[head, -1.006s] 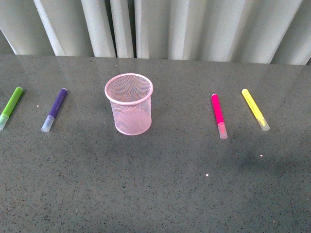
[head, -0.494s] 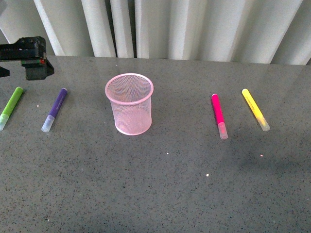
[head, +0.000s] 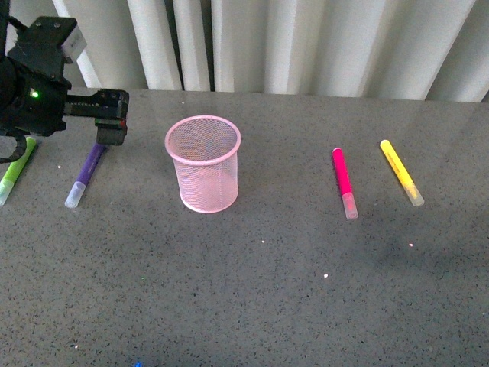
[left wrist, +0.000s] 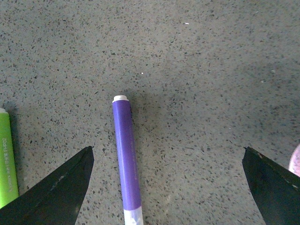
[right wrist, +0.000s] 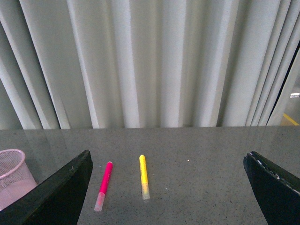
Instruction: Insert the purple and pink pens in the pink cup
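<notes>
Two task pens lay flat on the grey table (head: pixel 267 290), neither in the cup. Purple pen (head: pixel 85 174) lay left of the pink cup (head: pixel 203 164), near it but apart, clear cap toward the near edge. Pink pen (head: pixel 344 180) lay right of the cup, well apart, cap also toward the near edge. Cup stood upright between them, and I saw nothing inside through the mesh.

My left gripper (head: pixel 113 118) hung over the far end of the purple pen. Its jaws were spread wide. In the left wrist view the pen ran between the two tips, closer to one and touching neither, so nothing was grasped.

My right gripper (right wrist: pixel 167 157) showed only in its own wrist view. Jaws were spread wide there too, with nothing between them, raised and facing the pink pen and the cup from a distance.

Green marker (head: pixel 15 172) lay left of the purple pen, partly hidden behind my left arm. Yellow marker (head: pixel 401 172) lay just right of the pink pen. White pleated curtain (head: pixel 306 46) hung behind the table.
</notes>
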